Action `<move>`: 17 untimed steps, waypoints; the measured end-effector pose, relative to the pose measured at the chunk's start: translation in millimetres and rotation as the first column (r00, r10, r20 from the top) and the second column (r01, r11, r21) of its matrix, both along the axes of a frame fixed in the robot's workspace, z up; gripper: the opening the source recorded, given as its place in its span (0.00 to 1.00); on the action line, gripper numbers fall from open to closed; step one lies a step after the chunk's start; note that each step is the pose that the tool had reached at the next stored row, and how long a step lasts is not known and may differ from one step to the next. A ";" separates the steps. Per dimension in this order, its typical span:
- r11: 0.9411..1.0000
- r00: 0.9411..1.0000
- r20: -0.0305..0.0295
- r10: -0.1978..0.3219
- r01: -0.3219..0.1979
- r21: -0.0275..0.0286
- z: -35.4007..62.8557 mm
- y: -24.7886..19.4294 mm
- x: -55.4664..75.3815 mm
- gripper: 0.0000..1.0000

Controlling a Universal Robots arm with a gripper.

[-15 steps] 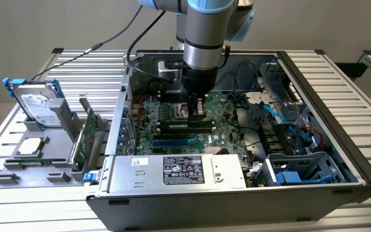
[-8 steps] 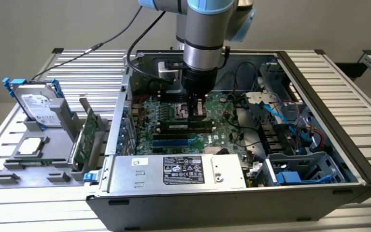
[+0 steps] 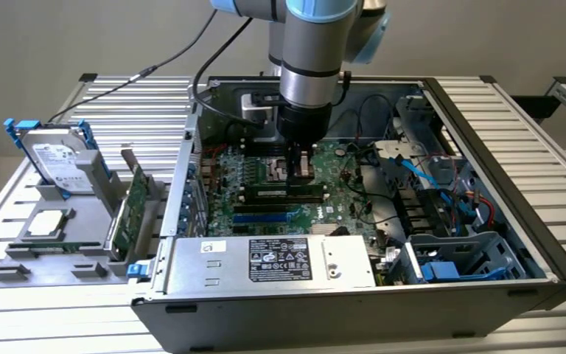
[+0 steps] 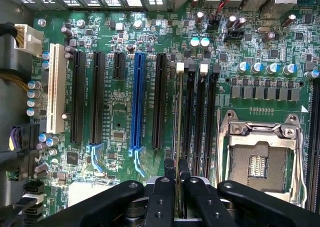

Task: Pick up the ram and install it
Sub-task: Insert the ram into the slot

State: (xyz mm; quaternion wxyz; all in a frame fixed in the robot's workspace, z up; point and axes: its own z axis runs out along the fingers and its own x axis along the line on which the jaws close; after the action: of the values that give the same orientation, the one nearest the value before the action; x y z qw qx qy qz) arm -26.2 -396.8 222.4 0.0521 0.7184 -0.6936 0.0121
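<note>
End effector (image 4: 177, 173) pinches the ram (image 4: 178, 112) edge-on, apparently above the white-latched slot (image 4: 180, 67). Risk: slight tilt or offset would jam it against the slot walls.

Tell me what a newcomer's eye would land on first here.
The robot arm reaches down from above into the open computer case in the middle of the exterior view. In the wrist view, its black jaws are shut on the ram, held edge-on at the black memory slots of the green motherboard, beside the empty silver processor socket. A hard drive stands in a grey holder at the exterior view's left.
</note>
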 end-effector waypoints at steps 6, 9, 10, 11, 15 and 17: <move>1.000 1.000 0.000 -0.018 0.018 0.000 -1.1 0.0 0.0 0.14; 1.000 1.000 0.000 -0.022 0.022 0.001 -1.7 0.1 0.0 0.14; 1.000 1.000 0.000 -0.023 0.023 0.001 -2.0 0.0 0.0 0.14; 1.000 1.000 0.000 -0.024 0.024 0.000 -2.2 0.0 0.0 0.14; 1.000 1.000 0.000 -0.025 0.025 0.001 -3.1 0.0 0.1 0.14; 1.000 1.000 0.000 -0.025 0.025 0.001 -3.5 0.0 0.2 0.14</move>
State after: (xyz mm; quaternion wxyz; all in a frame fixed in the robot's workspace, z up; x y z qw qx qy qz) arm -26.1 -396.8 218.9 0.0519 0.7097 -0.7025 0.0113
